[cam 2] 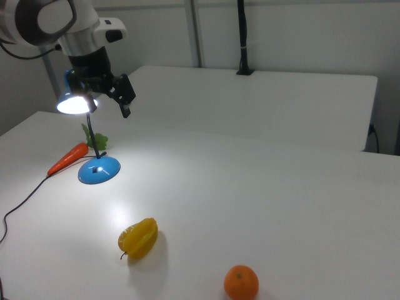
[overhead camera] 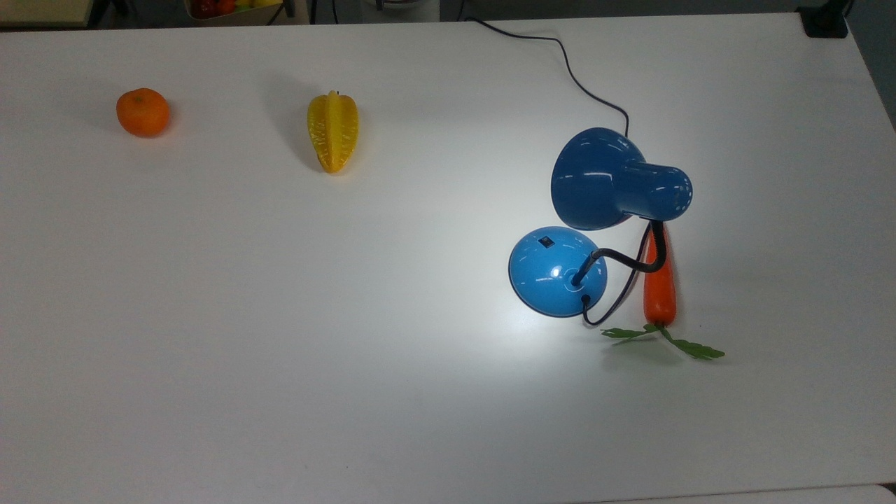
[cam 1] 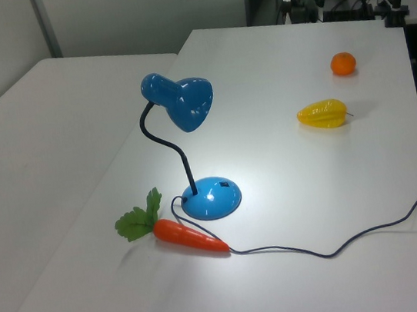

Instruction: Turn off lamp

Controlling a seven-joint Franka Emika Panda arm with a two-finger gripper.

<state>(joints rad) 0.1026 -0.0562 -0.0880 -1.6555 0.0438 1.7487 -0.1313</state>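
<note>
Lamp (overhead camera: 560,269) is on: bright pool of light on the white table (overhead camera: 280,315) around its base, and the bulb glows in the right view. It stands toward the top view's right side. Domed blue base sits flat on the table, small black switch (overhead camera: 547,241) on the dome's upper part in the top view. Black neck (overhead camera: 626,260) curves up from the base to the bell-shaped shade (overhead camera: 609,180), which points down at the table. Thin dark cord (overhead camera: 567,63) leaves the base, loops past the carrot and runs off the table's far edge in the top view.

Toy carrot (overhead camera: 659,283) with green leaves lies just beside the base, on the top view's right; the cord passes next to it. Yellow starfruit (overhead camera: 332,131) and an orange (overhead camera: 143,112) lie well apart from the lamp, toward the top view's left.

Gripper (cam 2: 125,97) hangs in the air near the shade in the right view, above the table, touching nothing. One black finger is plain to see there; the pincer is wide apart.
</note>
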